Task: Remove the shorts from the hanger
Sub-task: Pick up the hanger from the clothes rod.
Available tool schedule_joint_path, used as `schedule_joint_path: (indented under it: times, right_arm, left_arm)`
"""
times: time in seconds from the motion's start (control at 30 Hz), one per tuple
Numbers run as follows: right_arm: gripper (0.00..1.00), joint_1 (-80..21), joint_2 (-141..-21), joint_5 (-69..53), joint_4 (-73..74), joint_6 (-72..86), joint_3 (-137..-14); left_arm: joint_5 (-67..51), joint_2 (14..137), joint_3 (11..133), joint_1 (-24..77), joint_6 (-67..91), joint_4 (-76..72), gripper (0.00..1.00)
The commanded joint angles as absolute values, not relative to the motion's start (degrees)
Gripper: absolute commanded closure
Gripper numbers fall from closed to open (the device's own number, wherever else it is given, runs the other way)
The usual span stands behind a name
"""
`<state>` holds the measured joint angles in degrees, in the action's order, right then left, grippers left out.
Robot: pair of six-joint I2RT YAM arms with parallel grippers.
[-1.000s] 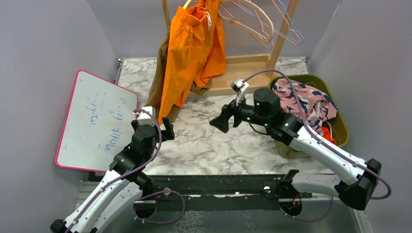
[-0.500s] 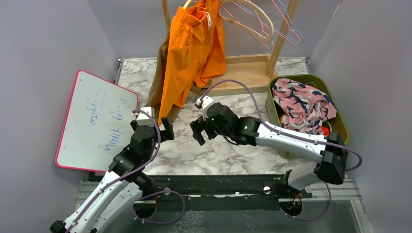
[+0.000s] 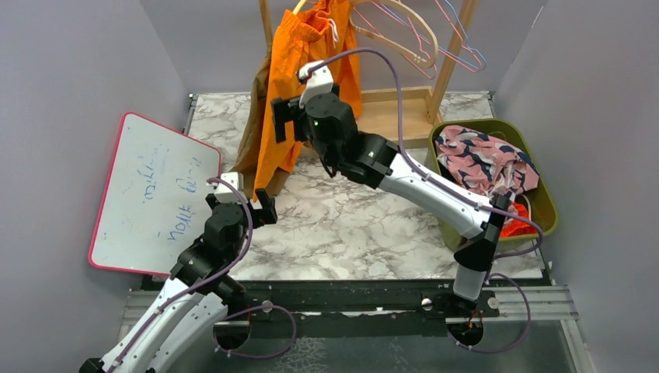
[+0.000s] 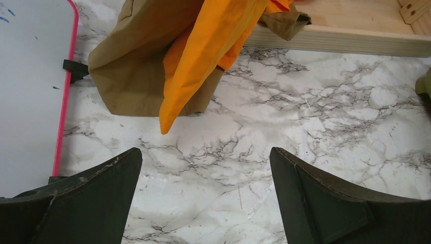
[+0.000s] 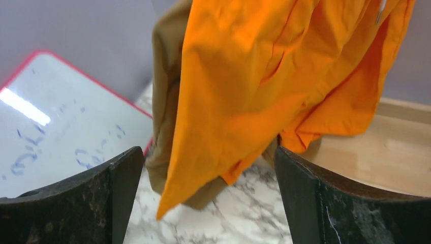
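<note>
The bright orange fabric shorts (image 3: 311, 78) hang at the far left of the light wooden clothes rack (image 3: 392, 116). They are draped from a pale hanger (image 3: 299, 7) that the top edge of the overhead view mostly cuts off. Their legs fall loose, with the lowest corner close over the white marble-patterned tabletop (image 3: 350, 225). Behind them hangs a pair of tan-brown fabric shorts (image 3: 252, 136), its hem down at the tabletop; whether it shares the same hanger I cannot tell. These two look to be the pairs left to take down.

The right pincer (image 3: 281, 120) is raised off the tabletop and stretched across to the far left. Its jaws are spread wide and empty, facing the orange cloth at mid-height. In the right wrist view the orange fabric fills the gap between the two dark fingers (image 5: 109, 193), near but apparently not yet touched. It is likely lined up this way to close on a fold and draw the cloth down off the hanger.

The left pincer (image 3: 242, 203) hovers low at the near left, also wide and holding nothing, aimed at the hanging hems. It is probably placed within reach to steady or catch the cloth.

At the right, an olive-green plastic bin (image 3: 550, 210) holds pink shorts with dark blotches (image 3: 482, 163) on top of something red-orange (image 3: 517, 224), so it seems to be where removed pairs go. Bare wire and wooden hangers (image 3: 423, 39) dangle at the rack's right end. A white board with a pink-red frame (image 3: 151, 194) leans at the left.
</note>
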<state>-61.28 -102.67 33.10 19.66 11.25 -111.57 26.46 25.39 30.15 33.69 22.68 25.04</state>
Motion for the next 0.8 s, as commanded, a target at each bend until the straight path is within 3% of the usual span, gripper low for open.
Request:
schedule_joint_path:
  times: [0.0, 0.23, 0.4, 0.53, 0.63, 0.77]
  right_arm:
    - [0.00, -58.48, -108.66, 36.49, 17.28, 10.62, -123.48]
    - [0.03, -56.48, -115.13, 34.83, 5.77, 9.29, -129.91]
    - [0.05, -54.26, -122.18, 31.97, 8.12, 11.92, -140.11]
    - [0.07, -53.42, -124.58, 31.79, 5.73, 11.21, -141.36]
    - [0.31, -52.64, -125.62, 36.07, 5.14, 10.07, -141.84]
    - [0.40, -52.38, -121.27, 37.39, 3.33, 10.10, -135.22]
  left_arm:
    - [26.70, 24.69, 30.74, 33.28, 22.34, 24.43, 0.01]
    - [25.94, 25.59, 30.80, 33.25, 22.32, 24.35, 0.01]
    - [25.02, 26.59, 30.88, 33.18, 22.32, 24.25, 0.01]
    - [25.23, 26.58, 30.92, 33.15, 22.37, 24.26, 0.01]
    - [25.22, 26.30, 30.85, 33.15, 22.39, 24.26, 0.01]
    - [25.23, 26.12, 30.82, 33.14, 22.41, 24.25, 0.01]
